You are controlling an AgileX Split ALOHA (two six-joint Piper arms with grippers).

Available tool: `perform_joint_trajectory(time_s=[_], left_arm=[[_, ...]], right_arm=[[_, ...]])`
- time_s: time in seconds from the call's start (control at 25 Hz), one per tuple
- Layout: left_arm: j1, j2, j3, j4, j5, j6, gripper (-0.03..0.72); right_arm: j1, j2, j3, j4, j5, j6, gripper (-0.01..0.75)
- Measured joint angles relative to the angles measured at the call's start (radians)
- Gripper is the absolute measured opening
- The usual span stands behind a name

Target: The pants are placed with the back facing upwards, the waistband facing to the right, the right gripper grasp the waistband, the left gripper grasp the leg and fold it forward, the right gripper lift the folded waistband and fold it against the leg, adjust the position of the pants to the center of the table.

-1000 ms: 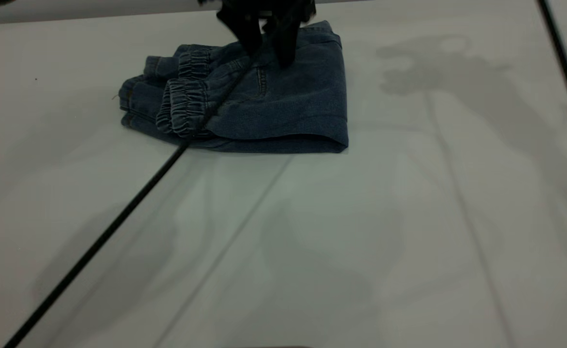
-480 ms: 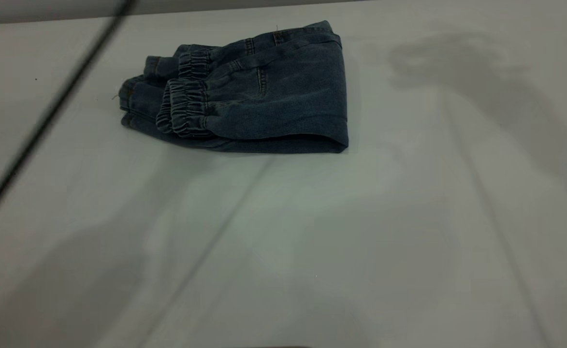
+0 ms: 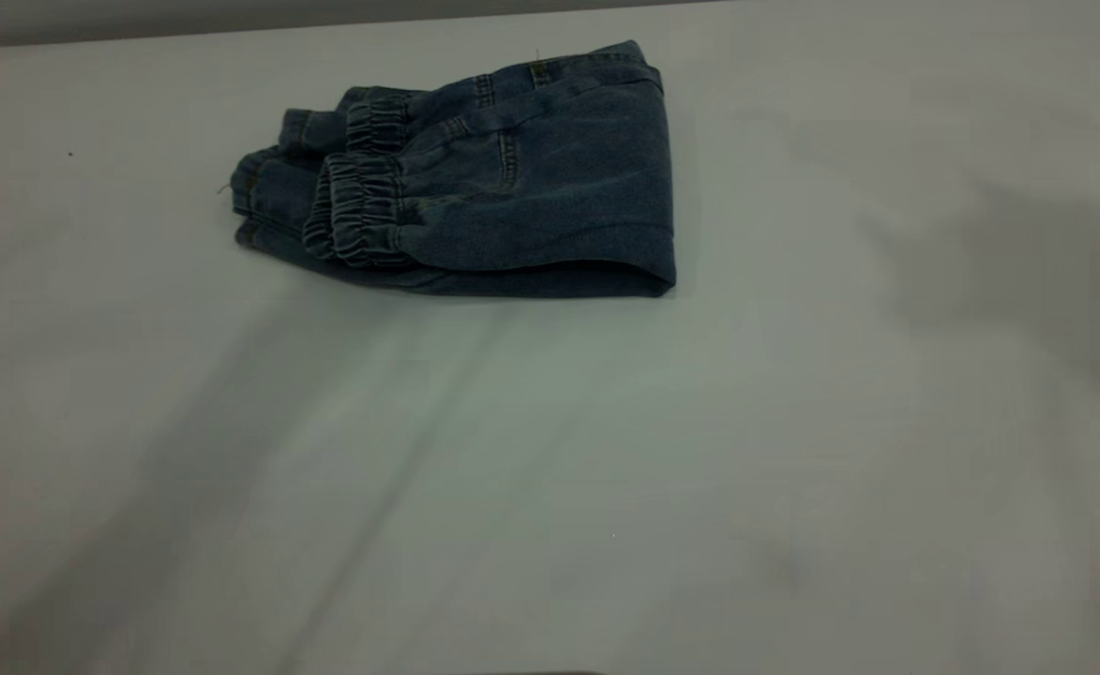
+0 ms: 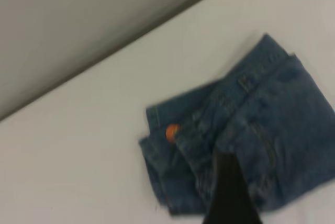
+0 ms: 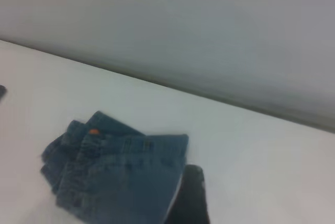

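Both arms and their cable are gone from overhead since earlier; whether either gripper is apart or together, I cannot tell. Pants [image 3: 474,178] are lying folded at 11 o'clock on the table [image 3: 606,469], waistband [image 3: 357,220] doubled over the leg, apparently awaiting centering.

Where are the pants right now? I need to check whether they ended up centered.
In the exterior view the folded pants lie on the table near its far edge, left of middle, with the waistband on their left side; no gripper touches them.
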Motion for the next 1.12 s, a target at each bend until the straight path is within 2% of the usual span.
perform_joint_trajectory(time_s=[0.28, 0.8, 1.12], left_arm=[[0.000, -0.432, 0.391, -0.016, 0.000, -0.001, 0.442], [0.000, -1.230, 0.955, -0.020, 0.000, -0.003, 0.442], [0.000, -1.457, 1.219, -0.044, 0.000, -0.051, 0.442]], right_arm=[[0.000, -0.351, 0.352, 0.000, 0.006, 0.001, 0.570], [0.000, -0.826, 0.907, 0.011, 0.008, 0.003, 0.570], [0.000, -1.047, 1.170, 0.015, 0.007, 0.003, 0.570]])
